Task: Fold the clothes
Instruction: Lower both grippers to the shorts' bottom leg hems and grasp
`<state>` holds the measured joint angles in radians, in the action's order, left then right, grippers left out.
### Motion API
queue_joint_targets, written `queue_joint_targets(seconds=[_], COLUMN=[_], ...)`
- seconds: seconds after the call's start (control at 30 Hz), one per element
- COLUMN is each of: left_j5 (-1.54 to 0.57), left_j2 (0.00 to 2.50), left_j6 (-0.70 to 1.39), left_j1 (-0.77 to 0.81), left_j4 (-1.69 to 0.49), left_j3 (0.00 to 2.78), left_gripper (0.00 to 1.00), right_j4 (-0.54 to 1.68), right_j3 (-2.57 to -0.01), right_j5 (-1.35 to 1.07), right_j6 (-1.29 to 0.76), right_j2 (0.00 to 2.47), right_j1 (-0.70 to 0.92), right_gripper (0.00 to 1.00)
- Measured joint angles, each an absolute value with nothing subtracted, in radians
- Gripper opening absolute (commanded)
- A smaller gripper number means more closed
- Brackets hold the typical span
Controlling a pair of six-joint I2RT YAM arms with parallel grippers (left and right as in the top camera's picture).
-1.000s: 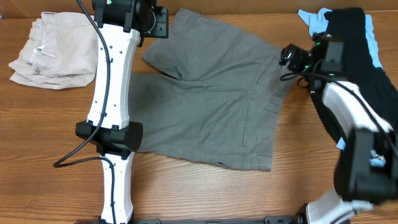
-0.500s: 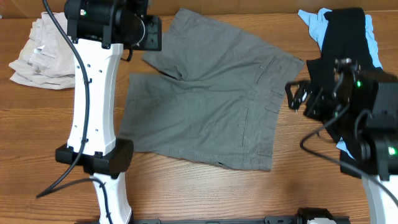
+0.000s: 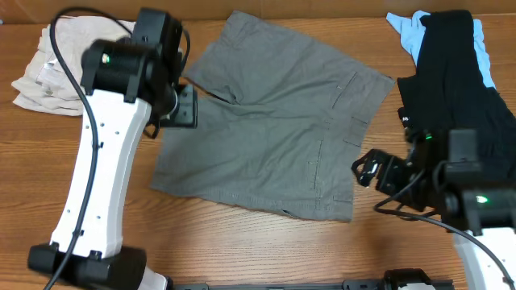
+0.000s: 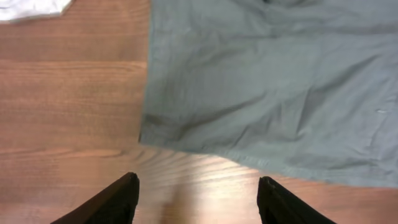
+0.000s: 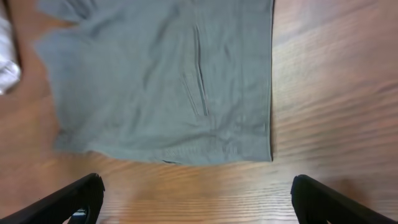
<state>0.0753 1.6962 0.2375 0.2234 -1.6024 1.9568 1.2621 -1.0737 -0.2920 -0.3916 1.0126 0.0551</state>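
Observation:
The clothes, grey shorts (image 3: 274,121), lie spread flat on the wooden table with the waistband to the right and the legs to the left. My left gripper (image 3: 184,109) hangs over the shorts' left side. In the left wrist view it (image 4: 198,199) is open above bare wood, just short of the hem corner of the shorts (image 4: 267,93). My right gripper (image 3: 364,171) hovers off the waistband end near the front right corner. The right wrist view shows it (image 5: 199,200) wide open over wood, with the shorts (image 5: 168,81) ahead of it and nothing between the fingers.
A cream-beige garment (image 3: 60,68) lies bunched at the back left. A black garment (image 3: 455,64) over a light-blue one (image 3: 403,24) lies at the back right, close to the right arm. Bare wood runs along the table's front.
My left gripper has come from the shorts' far edge toward the near left side. My right gripper has moved from the far right end of the waistband down to its near corner.

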Motion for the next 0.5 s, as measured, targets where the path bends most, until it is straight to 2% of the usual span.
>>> queue_joint_targets(seconds=[0.27,0.5], left_j5=[0.082,0.037], left_j2=[1.688,1.687], left_j6=[0.264,0.279], left_j1=[0.212,0.107], left_j4=[-1.382,-1.153], left_j3=[1.545,1.255], left_gripper=[0.63,0.6], right_j4=[1.196,1.13], right_j3=[-0.876,-0.794], right_j5=[-0.291,-0.291], right_j6=[-0.468,-0.487], right_j2=[1.019,1.026], right_j1=[0.12,0.12], right_gripper=[1.0,0.98])
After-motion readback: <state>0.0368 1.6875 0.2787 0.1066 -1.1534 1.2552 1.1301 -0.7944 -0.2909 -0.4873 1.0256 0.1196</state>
